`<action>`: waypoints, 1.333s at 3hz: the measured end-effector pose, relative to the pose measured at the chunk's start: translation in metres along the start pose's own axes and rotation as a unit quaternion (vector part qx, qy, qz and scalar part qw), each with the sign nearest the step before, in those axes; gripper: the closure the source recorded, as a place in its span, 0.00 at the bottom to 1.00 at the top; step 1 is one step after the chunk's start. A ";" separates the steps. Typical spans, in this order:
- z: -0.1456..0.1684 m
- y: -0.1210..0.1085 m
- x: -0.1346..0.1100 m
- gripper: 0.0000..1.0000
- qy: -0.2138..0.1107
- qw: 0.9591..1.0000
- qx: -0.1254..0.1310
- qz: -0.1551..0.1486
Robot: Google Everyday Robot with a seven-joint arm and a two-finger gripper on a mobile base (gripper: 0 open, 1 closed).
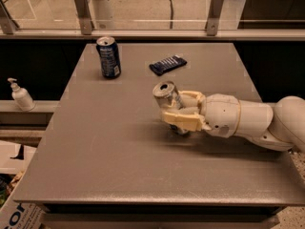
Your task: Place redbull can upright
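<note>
The gripper (180,114) reaches in from the right over the middle of the desk (109,147) and is clamped around the redbull can (166,94). The can's long axis is nearly upright, top tipped slightly left, base close to the surface.
</note>
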State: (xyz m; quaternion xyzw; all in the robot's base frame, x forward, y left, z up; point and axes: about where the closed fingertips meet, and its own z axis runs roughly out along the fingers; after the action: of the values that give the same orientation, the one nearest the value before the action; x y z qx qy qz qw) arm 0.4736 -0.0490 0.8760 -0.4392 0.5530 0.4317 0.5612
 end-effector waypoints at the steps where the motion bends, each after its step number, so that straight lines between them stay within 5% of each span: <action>1: 0.000 0.000 -0.001 1.00 0.000 1.000 0.000 0.000; 3: -0.006 -0.001 0.001 1.00 0.003 1.000 0.005 -0.003; 4: -0.016 -0.013 -0.009 1.00 -0.029 0.999 0.028 -0.004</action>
State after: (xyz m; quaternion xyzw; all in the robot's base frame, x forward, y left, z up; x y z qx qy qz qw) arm 0.4822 -0.0672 0.8853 -0.4130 0.5463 0.4263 0.5910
